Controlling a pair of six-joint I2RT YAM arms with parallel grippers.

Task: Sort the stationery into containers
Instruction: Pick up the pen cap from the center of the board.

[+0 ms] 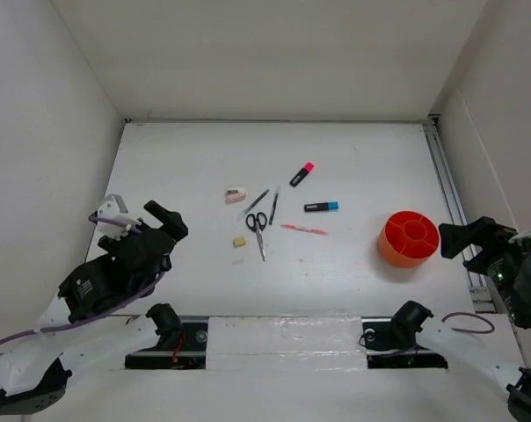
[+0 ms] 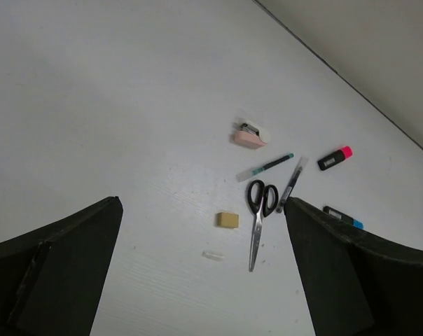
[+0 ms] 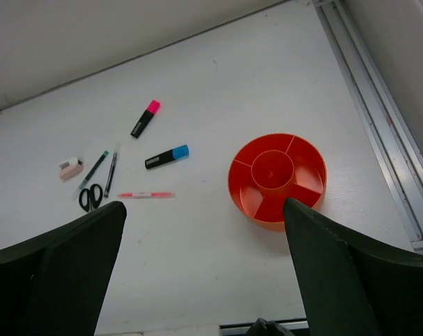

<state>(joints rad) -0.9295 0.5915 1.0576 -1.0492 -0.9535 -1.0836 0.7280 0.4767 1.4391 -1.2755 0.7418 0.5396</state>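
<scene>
from the top view, nothing is sorted yet. the orange tub (image 1: 396, 255) stands on the right of the white surface (image 1: 186, 158), and its divided compartments look empty. all the stationery lies loose near the middle, well apart from the tub: the scissors (image 1: 258, 230), a pink-white mini stapler, a small yellow eraser (image 1: 239, 241), a pink-capped marker (image 1: 301, 174), a blue-capped marker (image 1: 321, 207), two dark thin pens (image 1: 255, 202) and a pink pen (image 1: 303, 229). the left hand (image 1: 164, 220) hangs over the left part of the surface. the right hand (image 1: 463, 237) is near the tub, on its right. neither touches anything.

the left wrist view shows the left hand's two fingers (image 2: 64, 273) spread wide with only bare surface between them, so it holds nothing. ahead of it lie the scissors, with the yellow eraser just to their left and the pink-white stapler beyond. the dark pens lie close by the scissor handles, and both markers are further off.

the right wrist view shows the same of the right hand: its fingers (image 3: 351, 273) are wide apart with nothing gripped. the tub sits just ahead, every compartment bare as far as can be seen. the blue-capped marker and the pink pen are the items nearest to it.

as a judgement, the whole task is left: every item has yet to be picked up and dropped into the tub.
</scene>
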